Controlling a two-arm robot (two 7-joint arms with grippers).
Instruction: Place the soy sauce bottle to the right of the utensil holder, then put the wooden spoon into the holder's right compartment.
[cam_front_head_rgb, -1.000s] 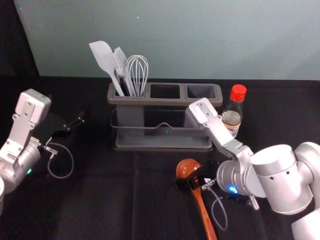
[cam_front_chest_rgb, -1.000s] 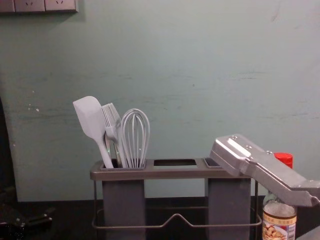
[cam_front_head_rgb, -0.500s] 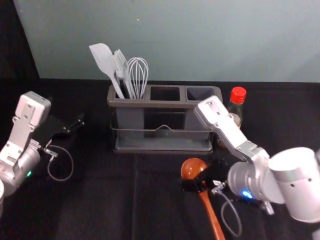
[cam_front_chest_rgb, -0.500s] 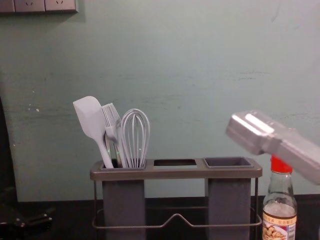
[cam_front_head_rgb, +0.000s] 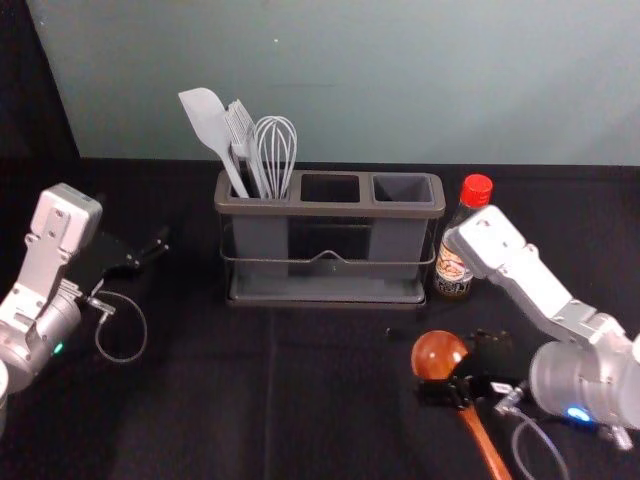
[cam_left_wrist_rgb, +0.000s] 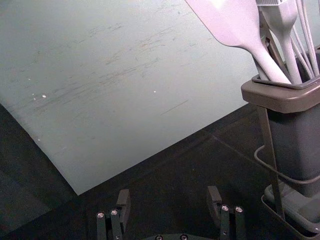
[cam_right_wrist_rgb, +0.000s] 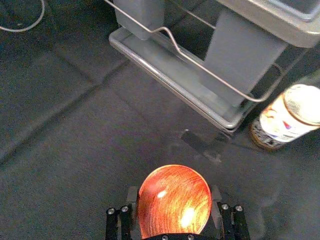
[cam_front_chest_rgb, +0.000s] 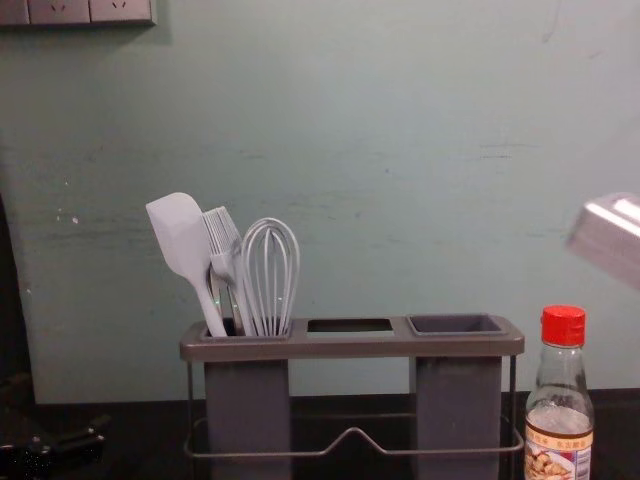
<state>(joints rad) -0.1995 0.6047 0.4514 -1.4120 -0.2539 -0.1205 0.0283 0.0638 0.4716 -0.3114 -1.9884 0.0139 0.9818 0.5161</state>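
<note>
Clock face read on the head view, 12 pointing away from the robot. The right gripper (cam_right_wrist_rgb: 174, 194) is at work, low and to the robot's right in front of the utensil holder (cam_front_head_rgb: 330, 209). It has the wooden spoon (cam_front_head_rgb: 437, 353) pinched by the head end, one finger against either side of the bowl. From this gripper the right compartment (cam_front_head_rgb: 403, 189) lies between 11 and 12 o'clock, farther out. The spoon's long axis runs roughly 11 to 5: bowl at the holder end, handle trailing to 5, back toward the robot. I judge that the coming move needs a lift and a swing of the handle, so its tail clears the rim and drops in first. The right arm is plainly the nearer.

Appearance: round, glossy red-brown bowl with bright highlights; slim orange-brown handle.

The soy sauce bottle (cam_front_chest_rgb: 559, 430), red-capped with a printed label, stands upright just beside the holder at its 3 o'clock; that part looks done. It sits near 12 o'clock from the gripper, so a straight push outward could knock it.

The left gripper (cam_left_wrist_rgb: 168, 202) is parked at the holder's 9 o'clock side, fingers spread.
</note>
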